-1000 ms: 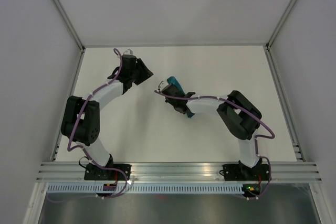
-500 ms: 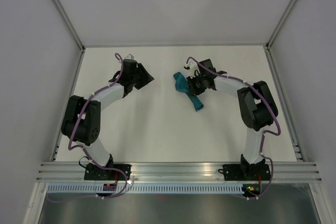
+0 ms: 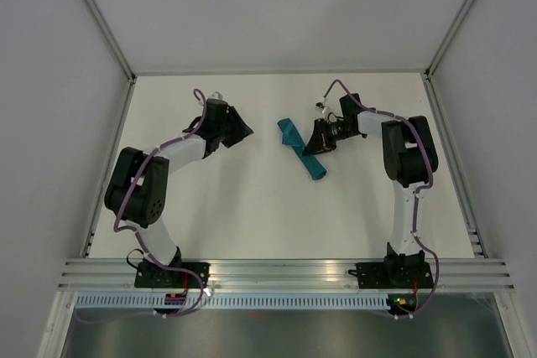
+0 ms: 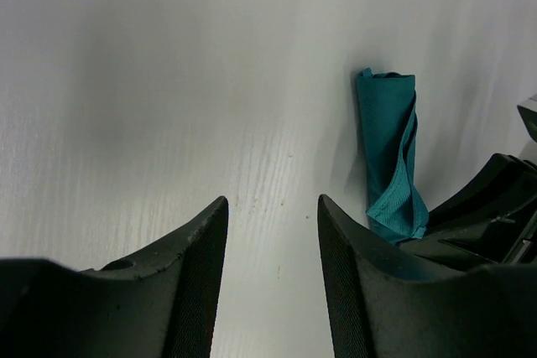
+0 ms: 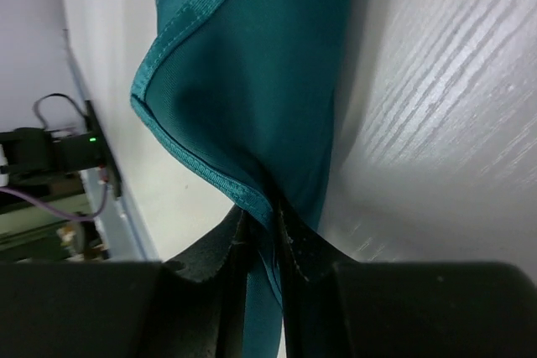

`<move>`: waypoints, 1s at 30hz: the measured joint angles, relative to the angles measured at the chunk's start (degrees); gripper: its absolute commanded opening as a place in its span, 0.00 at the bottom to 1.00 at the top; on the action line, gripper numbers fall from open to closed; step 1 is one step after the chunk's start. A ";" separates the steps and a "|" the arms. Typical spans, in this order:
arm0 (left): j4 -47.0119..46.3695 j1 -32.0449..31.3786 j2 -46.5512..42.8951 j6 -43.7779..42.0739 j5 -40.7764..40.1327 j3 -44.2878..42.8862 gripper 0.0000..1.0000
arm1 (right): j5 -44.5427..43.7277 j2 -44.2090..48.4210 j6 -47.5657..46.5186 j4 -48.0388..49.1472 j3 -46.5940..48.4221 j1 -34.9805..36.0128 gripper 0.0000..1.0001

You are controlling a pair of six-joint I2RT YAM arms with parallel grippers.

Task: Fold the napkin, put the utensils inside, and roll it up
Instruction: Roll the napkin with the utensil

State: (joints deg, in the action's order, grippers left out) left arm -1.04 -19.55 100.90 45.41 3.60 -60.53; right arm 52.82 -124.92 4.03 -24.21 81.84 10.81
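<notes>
Right fingers (image 5: pixel 201 291) pinch the napkin (image 5: pixel 252 81) on the white table (image 5: pixel 436 123).

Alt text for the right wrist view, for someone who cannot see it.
The right gripper, shut, pinches a hemmed fold of the teal napkin. The bunched cloth fills the upper middle of the view, against the white table.

White table (image 3: pixel 252 215) w/ rolled teal napkin (image 3: pixel 304 155) lying on it
</notes>
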 measured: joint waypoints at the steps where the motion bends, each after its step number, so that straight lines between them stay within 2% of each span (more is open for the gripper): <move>1: -0.07 -0.26 0.04 0.04 0.00 0.00 0.52 | 1.84 -0.87 0.70 -0.24 0.22 -0.55 0.23; 7: -1.09 -2.62 1.95 0.94 -0.46 -0.04 0.52 | 9.46 -5.77 3.65 -2.75 2.62 -4.26 0.23; 13: -1.22 -7.08 6.29 3.41 -2.03 -1.40 0.52 | 10.47 -6.32 4.09 -3.98 2.64 -6.43 0.22; 16: -1.27 -9.33 8.22 4.52 -3.50 -3.58 0.52 | 9.84 -6.32 3.13 -5.31 2.67 -6.69 0.28; 19: -1.29 -10.95 9.29 5.31 -4.50 -5.57 0.52 | 8.74 -6.27 2.25 -6.56 2.67 -6.69 0.41; 20: -1.29 -11.37 9.49 5.53 -4.85 -6.05 0.52 | 8.70 -6.10 2.12 -6.73 2.64 -6.69 0.51; 23: -1.31 -11.96 9.77 6.05 -5.18 -7.04 0.52 | 7.72 -4.00 1.70 -7.13 2.01 -6.58 0.59; 30: -0.81 -12.66 13.73 6.36 -6.27 -11.54 0.52 | -1.75 1.55 1.09 -6.10 -0.24 -6.54 0.60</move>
State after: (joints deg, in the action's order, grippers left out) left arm -1.85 -32.21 114.63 51.77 -2.68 -72.07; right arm 51.07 -123.37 5.13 -30.30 81.60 4.27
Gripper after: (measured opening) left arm 0.521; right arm 0.600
